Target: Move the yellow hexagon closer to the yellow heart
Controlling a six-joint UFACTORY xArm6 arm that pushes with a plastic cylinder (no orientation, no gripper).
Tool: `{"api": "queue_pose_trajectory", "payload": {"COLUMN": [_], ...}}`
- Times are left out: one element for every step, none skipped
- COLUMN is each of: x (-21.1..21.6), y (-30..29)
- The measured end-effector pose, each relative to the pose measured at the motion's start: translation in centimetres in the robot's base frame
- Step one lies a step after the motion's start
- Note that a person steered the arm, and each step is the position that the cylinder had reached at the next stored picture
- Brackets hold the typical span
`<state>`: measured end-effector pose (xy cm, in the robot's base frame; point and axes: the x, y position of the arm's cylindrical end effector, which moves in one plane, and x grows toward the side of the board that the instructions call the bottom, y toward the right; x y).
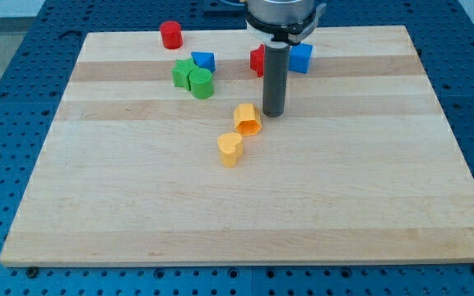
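Note:
The yellow hexagon (248, 117) lies near the board's middle, a little above and right of the yellow heart (230, 149). A narrow gap separates the two. My tip (273, 113) stands just to the right of the hexagon, close to its edge; I cannot tell whether it touches. The rod rises from there to the arm's body at the view's top.
Two green blocks (192, 78) sit together at upper left, with a blue triangle-like block (204, 60) beside them. A red cylinder (170, 34) is near the top edge. A red block (257, 60) and a blue cube (301, 57) flank the rod. The wooden board (369, 205) lies on a blue perforated table.

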<state>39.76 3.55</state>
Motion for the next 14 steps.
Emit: {"api": "queue_pose_trajectory", "payload": {"x": [0.9,0.9,0.9,-0.9,-1.0,-0.6,2.7,3.2,0.0,-0.7,-1.0,1.6,4.4,-0.5], "y": [-1.7,-2.5,-2.4,-1.0,-1.0,-1.6,-1.3,-1.2,0.4,-1.9,-4.2,-4.4,-4.4,-1.4]}}
